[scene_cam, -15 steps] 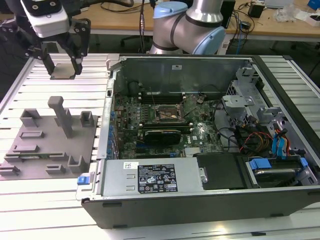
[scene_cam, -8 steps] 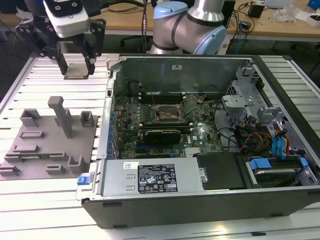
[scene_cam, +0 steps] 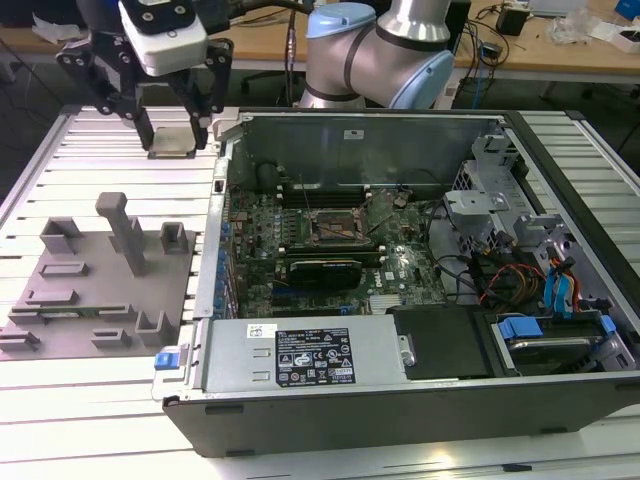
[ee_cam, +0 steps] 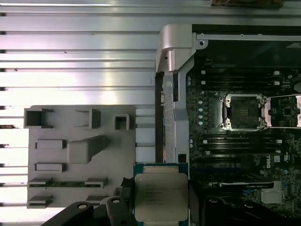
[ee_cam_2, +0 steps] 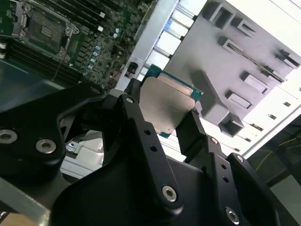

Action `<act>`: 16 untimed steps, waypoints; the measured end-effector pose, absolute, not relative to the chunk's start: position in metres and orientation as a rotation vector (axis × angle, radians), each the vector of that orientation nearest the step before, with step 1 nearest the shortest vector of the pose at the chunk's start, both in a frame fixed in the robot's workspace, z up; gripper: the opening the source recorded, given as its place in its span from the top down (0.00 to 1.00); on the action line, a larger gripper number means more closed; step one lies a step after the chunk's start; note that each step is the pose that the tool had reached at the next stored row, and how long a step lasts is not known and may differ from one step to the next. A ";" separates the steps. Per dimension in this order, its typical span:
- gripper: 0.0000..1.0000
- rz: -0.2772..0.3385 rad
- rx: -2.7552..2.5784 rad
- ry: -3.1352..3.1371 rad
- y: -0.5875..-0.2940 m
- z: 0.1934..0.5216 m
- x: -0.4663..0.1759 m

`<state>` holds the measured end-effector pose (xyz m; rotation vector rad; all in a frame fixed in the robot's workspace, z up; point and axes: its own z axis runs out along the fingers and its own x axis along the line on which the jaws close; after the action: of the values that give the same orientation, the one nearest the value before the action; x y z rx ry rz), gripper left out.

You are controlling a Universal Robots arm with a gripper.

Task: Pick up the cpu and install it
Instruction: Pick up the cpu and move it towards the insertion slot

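In the exterior view the gripper [scene_cam: 172,130] hangs at 10 o'clock from the motherboard socket [scene_cam: 340,228] and 12 o'clock from the grey fixture tray [scene_cam: 100,285], the second wrist view shows its 2 fingers [ee_cam_2: 134,117] clamped on the cpu [ee_cam_2: 164,106], and the first wrist view shows the chip's silvery top between tray and case [ee_cam: 176,108].

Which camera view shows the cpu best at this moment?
The first wrist view: the cpu appears face-on, its silvery top and green rim clear. The second wrist view shows it tilted, clamped by the pincer. In the exterior view it is a small grey square between the pincer's fingers.
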<state>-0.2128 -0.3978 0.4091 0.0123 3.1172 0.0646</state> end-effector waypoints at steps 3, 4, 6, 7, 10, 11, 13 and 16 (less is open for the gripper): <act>0.45 0.064 0.012 3.117 -0.398 0.409 -0.200; 0.45 0.064 0.012 3.117 -0.398 0.409 -0.193; 0.45 0.065 0.012 3.117 -0.398 0.409 -0.184; 0.45 0.065 0.012 3.117 -0.398 0.409 -0.181; 0.45 0.065 0.012 3.117 -0.398 0.409 -0.170; 0.45 0.064 0.012 3.117 -0.398 0.409 -0.167; 0.45 0.064 0.012 3.118 -0.398 0.409 -0.159; 0.45 0.065 0.012 3.117 -0.398 0.409 -0.147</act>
<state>-0.1474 -0.3978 0.4091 0.0121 3.1174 0.0645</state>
